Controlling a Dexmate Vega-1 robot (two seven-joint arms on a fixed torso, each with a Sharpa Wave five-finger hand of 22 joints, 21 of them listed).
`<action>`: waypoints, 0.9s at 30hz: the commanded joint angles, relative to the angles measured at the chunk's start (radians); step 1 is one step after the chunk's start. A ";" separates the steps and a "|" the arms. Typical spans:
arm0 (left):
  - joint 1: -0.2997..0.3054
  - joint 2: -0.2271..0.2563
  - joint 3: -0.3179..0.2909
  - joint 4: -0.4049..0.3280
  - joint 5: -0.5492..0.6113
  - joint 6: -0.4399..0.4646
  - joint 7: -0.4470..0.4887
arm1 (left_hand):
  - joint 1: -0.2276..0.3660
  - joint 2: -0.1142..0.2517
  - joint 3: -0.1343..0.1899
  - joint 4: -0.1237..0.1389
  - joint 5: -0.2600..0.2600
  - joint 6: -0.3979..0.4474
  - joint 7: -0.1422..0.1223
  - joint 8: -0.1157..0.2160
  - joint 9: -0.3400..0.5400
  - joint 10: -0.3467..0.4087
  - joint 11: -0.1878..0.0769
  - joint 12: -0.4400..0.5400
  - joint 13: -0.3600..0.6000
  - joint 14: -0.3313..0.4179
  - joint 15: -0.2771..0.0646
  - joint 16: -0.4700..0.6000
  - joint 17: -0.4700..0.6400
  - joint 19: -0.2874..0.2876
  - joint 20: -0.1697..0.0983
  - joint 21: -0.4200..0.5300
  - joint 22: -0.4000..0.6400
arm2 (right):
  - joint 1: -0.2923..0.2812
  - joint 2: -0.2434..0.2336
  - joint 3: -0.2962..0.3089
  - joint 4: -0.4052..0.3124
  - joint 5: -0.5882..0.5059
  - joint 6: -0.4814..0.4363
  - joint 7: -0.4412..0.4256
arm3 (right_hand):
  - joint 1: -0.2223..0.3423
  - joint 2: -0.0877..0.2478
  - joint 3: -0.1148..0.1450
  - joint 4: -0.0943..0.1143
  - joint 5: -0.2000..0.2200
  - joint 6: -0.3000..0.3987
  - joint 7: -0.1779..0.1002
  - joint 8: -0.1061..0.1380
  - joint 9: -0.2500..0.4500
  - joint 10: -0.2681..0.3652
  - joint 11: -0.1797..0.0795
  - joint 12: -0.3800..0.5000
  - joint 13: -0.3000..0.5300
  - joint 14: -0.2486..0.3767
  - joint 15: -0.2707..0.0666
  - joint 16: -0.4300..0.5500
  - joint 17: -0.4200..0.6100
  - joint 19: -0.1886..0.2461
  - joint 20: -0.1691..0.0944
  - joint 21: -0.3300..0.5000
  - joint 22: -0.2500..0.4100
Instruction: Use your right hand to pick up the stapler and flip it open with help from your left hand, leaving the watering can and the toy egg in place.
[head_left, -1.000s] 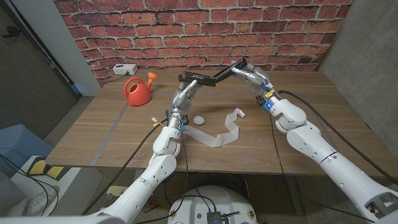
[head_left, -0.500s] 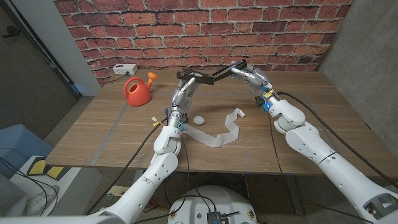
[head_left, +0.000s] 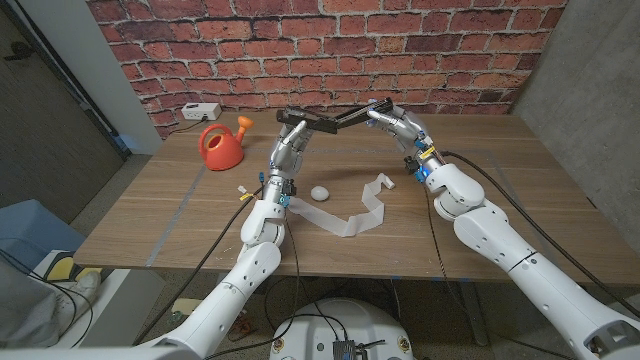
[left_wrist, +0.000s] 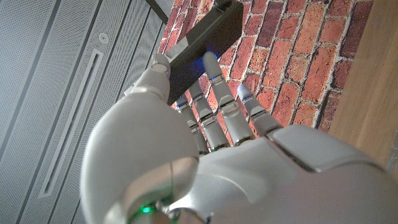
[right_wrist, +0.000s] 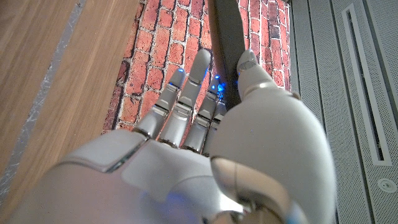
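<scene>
Upper centre of head view: our right hand (head_left: 392, 120) and left hand (head_left: 289, 146) both grip stapler (head_left: 322, 120), raised above table (head_left: 480, 200), spread nearly straight. Flip-open step near done; next, we judge, steady widening. Watering can (head_left: 221, 146) left, toy egg (head_left: 320, 191) below, untouched.

No readable text or labels anywhere.

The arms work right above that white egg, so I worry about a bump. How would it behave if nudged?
The egg is small, smooth and rounded, lying loose on the bare table, so it would probably roll, likely in a curve. It looks light, so a slight touch could shift it. The white strip beside it might stop it.
</scene>
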 joint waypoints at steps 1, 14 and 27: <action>0.006 0.005 -0.014 0.006 -0.027 0.015 -0.050 | 0.029 0.017 0.045 0.036 0.006 0.034 -0.028 0.218 0.171 0.063 -0.051 0.003 0.121 0.013 -0.142 -0.007 0.001 -0.002 -0.006 0.010 0.000 | -0.007 0.003 -0.002 -0.017 0.020 -0.023 -0.009 | 0.018 0.034 0.033 0.022 0.005 0.019 -0.019 0.009 0.004 0.066 -0.046 0.011 0.148 -0.003 -0.114 -0.005 0.004 -0.006 -0.037 0.008 0.003; 0.007 -0.002 -0.019 0.009 -0.054 0.033 -0.086 | 0.030 0.016 0.046 0.036 0.006 0.034 -0.028 0.217 0.167 0.065 -0.051 0.000 0.119 0.015 -0.142 -0.016 -0.003 -0.001 -0.009 0.012 -0.003 | -0.006 -0.001 0.005 -0.002 0.059 -0.022 0.027 | 0.017 0.034 0.038 0.021 0.006 0.019 -0.018 0.008 0.003 0.065 -0.045 0.011 0.151 -0.002 -0.114 -0.008 0.013 -0.009 -0.037 0.016 0.002; 0.006 -0.014 -0.033 0.023 -0.088 0.046 -0.129 | 0.031 0.014 0.046 0.036 0.007 0.033 -0.028 0.217 0.162 0.063 -0.050 -0.006 0.116 0.010 -0.142 -0.028 -0.007 -0.002 -0.009 0.014 -0.005 | 0.005 0.032 -0.002 0.037 0.088 -0.004 0.045 | 0.017 0.032 0.041 0.020 0.005 0.020 -0.020 0.009 0.003 0.068 -0.046 0.010 0.150 0.003 -0.115 -0.009 0.023 -0.014 -0.037 0.023 0.000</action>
